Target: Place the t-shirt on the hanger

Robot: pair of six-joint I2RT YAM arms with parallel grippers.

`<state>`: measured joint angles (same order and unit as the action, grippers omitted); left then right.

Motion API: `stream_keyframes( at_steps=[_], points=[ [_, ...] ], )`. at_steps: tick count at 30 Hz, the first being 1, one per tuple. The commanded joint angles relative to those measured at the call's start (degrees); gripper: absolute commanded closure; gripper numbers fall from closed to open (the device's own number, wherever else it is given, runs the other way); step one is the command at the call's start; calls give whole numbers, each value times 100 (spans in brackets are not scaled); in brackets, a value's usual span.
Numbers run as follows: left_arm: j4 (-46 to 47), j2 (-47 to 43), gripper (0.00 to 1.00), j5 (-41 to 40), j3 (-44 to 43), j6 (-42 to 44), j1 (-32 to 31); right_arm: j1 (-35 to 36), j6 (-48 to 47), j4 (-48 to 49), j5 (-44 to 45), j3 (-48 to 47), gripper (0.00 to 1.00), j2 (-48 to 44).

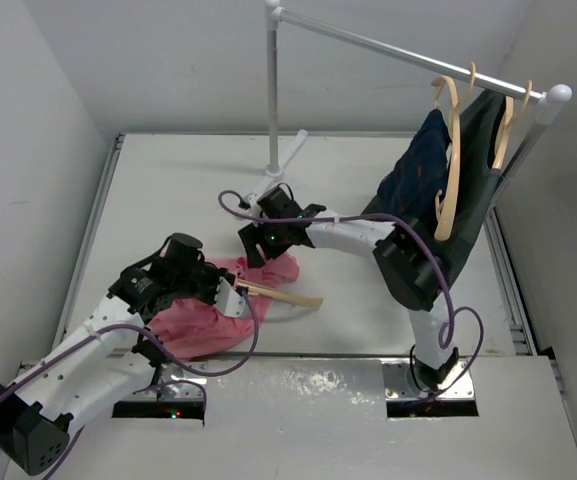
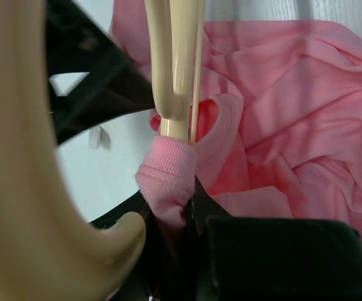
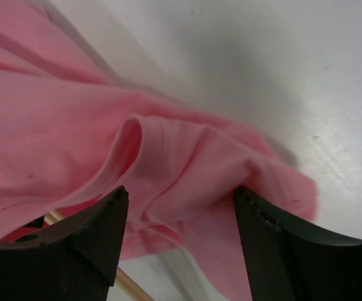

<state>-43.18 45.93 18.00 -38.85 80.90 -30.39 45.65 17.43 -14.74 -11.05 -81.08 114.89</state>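
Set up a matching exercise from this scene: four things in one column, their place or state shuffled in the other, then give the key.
Things:
1. t-shirt
2. hanger
3. navy garment
4. right jaws

Places or states:
A. hung on the rail
B. apart, just over pink cloth
C. crumpled on the table
D. one end tucked into pink cloth

Pairs: 1-C, 2-D, 3-A, 4-B

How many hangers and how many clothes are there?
Pale wooden clothes hangers: 3, the table hanger and two rail hangers.
Clothes: 3, a salmon-pink cotton t-shirt, a dark navy garment, a black garment.
Total: 6.
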Motion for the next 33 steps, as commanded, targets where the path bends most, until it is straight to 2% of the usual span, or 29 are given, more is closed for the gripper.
stream_keyframes(
  at_steps=[1,7,14,16,17,21,22,23,25,26,28,29,33],
  points=[
    [248,-93,100,46,-17,-30,-37,199,261,-82,-485,-346,33,50],
    [319,-58,100,98,-8,-268,-28,252,392,-415,-311,-795,37,674],
    [371,-84,100,72,27,-303,-28,269,472,-573,-531,-1252,38,1140],
    [450,-93,100,63,27,-364,-28,269,454,-757,-338,-1401,42,1272],
    [485,-93,100,46,18,-391,-28,269,445,-819,-284,-1437,45,1325],
    [653,-93,100,-16,-8,-540,-28,252,437,-943,-143,-1665,77,1597],
    [688,-93,100,-33,-43,-584,-28,182,532,-978,-108,-1683,100,1633],
    [679,-93,100,-51,-78,-637,-19,103,638,-995,-4,-1666,100,1589],
    [644,-93,100,-68,-184,-890,-19,-308,1023,-943,295,-1150,100,1344],
    [574,-111,100,-95,-306,-979,-19,-468,1130,-673,418,-851,100,890],
    [512,-181,100,-121,-395,-1164,-2,-993,1428,-268,848,369,100,274],
    [521,-268,100,-156,-395,-1199,-2,-1144,1491,134,1007,1130,100,-364],
    [854,-366,100,-367,-395,-1830,42,-1541,1465,200,1780,2181,100,-1510]
  ],
)
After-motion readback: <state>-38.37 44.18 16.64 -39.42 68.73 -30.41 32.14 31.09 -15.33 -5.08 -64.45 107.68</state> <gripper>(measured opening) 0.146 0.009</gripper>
